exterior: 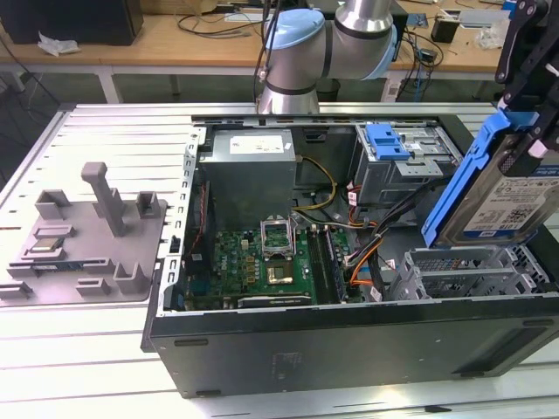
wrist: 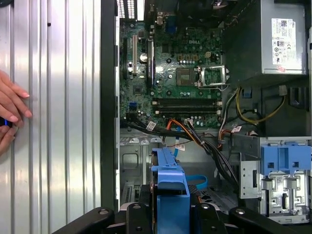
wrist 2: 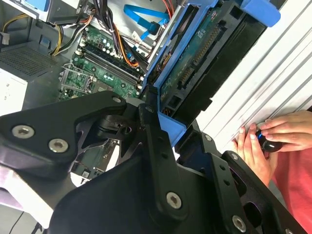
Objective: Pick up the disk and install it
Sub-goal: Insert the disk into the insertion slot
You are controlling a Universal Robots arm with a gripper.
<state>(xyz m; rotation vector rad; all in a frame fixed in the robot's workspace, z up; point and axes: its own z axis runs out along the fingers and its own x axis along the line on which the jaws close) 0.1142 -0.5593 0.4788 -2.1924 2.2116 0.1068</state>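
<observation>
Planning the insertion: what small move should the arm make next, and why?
Probably lower the disk toward the drive bay: the gripper holds it tilted above the case, with the bay just below it.

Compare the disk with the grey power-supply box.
The disk hangs tilted, clamped in the jaws above the case; the power-supply box sits flat inside the case. The disk is slim with blue side rails; the power-supply box is bulky and plain grey. Both are metal and carry white labels.
</observation>
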